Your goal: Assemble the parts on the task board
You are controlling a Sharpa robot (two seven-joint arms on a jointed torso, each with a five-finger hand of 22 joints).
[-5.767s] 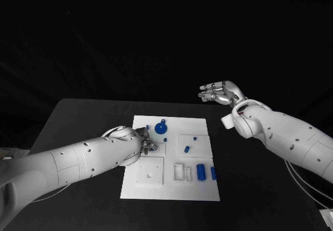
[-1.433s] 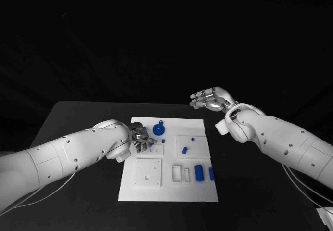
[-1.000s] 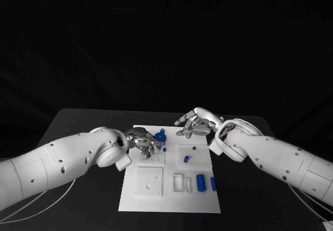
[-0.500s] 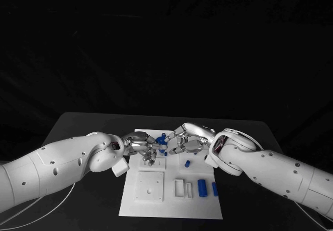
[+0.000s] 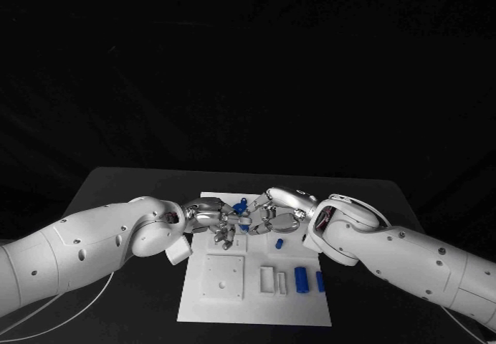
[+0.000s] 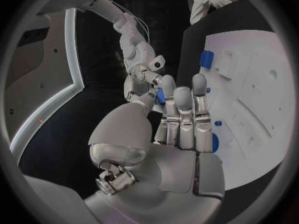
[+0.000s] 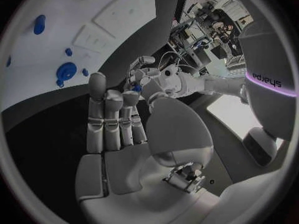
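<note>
The white task board (image 5: 222, 301) lies in the middle of the black table. Over its far end my two hands meet fingertip to fingertip. My left hand (image 5: 212, 217) pinches a small blue part (image 7: 136, 88) between thumb and finger. My right hand (image 5: 271, 213) faces it with its fingers stretched out and its thumb tip close by that part (image 6: 160, 95); I cannot tell whether it touches. A blue disc (image 7: 65, 72) lies on the board under the hands. Nearer me lie a small blue peg (image 5: 278, 244) and a blue cylinder (image 5: 301, 278).
A thin blue piece (image 5: 320, 282) lies beside the cylinder near the board's right edge. White raised blocks (image 5: 222, 276) and slotted holders (image 5: 266, 278) stand on the near half of the board. Black table (image 5: 124, 186) surrounds the board on all sides.
My right hand has come over from the far right and closed in on my left hand over the board's far end. My left hand has lifted well up and turned toward it.
</note>
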